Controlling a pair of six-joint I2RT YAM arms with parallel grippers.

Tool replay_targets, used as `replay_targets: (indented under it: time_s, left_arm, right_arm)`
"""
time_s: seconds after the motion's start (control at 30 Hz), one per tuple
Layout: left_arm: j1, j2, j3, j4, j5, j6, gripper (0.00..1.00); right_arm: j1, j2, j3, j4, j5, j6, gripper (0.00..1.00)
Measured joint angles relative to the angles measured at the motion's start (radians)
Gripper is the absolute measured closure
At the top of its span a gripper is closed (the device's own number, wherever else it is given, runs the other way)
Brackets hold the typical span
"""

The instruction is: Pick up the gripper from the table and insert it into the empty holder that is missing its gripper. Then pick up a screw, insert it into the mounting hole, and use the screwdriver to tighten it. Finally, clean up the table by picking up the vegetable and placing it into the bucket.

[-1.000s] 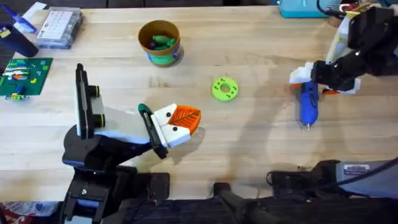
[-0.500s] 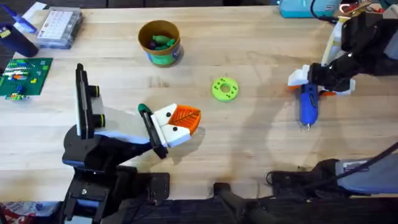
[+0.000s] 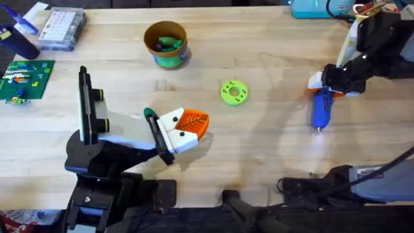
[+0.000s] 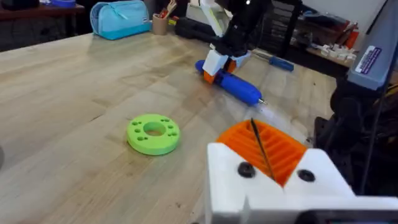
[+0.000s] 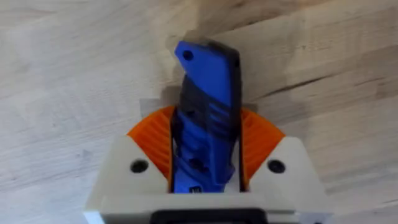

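Note:
The blue screwdriver (image 3: 321,109) lies on the table at the right, its bit pointing toward the front edge. My right gripper (image 3: 326,87) is shut on its rear end. In the right wrist view the orange pads (image 5: 154,146) press both sides of the screwdriver (image 5: 208,81). My left gripper (image 3: 199,123) rests low near the table's middle, shut and holding nothing; its pads (image 4: 280,149) meet. The tan and green bucket (image 3: 166,58) stands at the back, with a green vegetable (image 3: 169,44) inside it. The holder and the screw are out of view.
A flat green disc with holes (image 3: 233,92) lies between the two grippers. At the back left are a clear parts box (image 3: 61,27) and a green board (image 3: 24,79). A blue pouch (image 3: 317,8) sits at the back right.
The right gripper's fingers have closed inward onto the screwdriver's rear end. The screwdriver has stayed in place. The left arm has not moved.

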Motion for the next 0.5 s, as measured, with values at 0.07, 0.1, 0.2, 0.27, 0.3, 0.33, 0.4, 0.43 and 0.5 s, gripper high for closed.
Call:
replay_targets:
  time_s: [0.07, 0.1, 0.2, 0.27, 0.3, 0.33, 0.4, 0.43, 0.5]
  left_arm:
    - [0.000, 0.000, 0.000, 0.000, 0.000, 0.000, 0.985]
    - [0.000, 0.000, 0.000, 0.000, 0.000, 0.000, 0.985]
    - [0.000, 0.000, 0.000, 0.000, 0.000, 0.000, 0.985]
    - [0.000, 0.000, 0.000, 0.000, 0.000, 0.000, 0.985]
    - [0.000, 0.000, 0.000, 0.000, 0.000, 0.000, 0.985]
    - [0.000, 0.000, 0.000, 0.000, 0.000, 0.000, 0.985]
    - [0.000, 0.000, 0.000, 0.000, 0.000, 0.000, 0.985]
    - [0.000, 0.000, 0.000, 0.000, 0.000, 0.000, 0.985]
    - [0.000, 0.000, 0.000, 0.000, 0.000, 0.000, 0.985]
  right_arm:
    - [0.000, 0.001, 0.000, 0.006, 0.000, 0.000, 0.537]
    - [0.000, 0.001, 0.000, 0.011, 0.000, 0.000, 0.538]
    - [0.000, 0.005, 0.000, 0.034, -0.002, 0.000, 0.538]
    - [0.000, 0.005, 0.000, 0.039, -0.004, 0.001, 0.536]
    - [0.000, 0.005, 0.000, 0.042, -0.004, 0.000, 0.582]
    - [0.000, 0.007, 0.000, 0.048, -0.004, -0.002, 0.657]
    - [0.000, 0.012, 0.000, 0.060, -0.005, 0.000, 0.873]
    - [0.000, 0.015, 0.000, 0.066, -0.003, 0.000, 0.950]
    - [0.000, 0.016, 0.000, 0.068, -0.003, -0.001, 0.975]
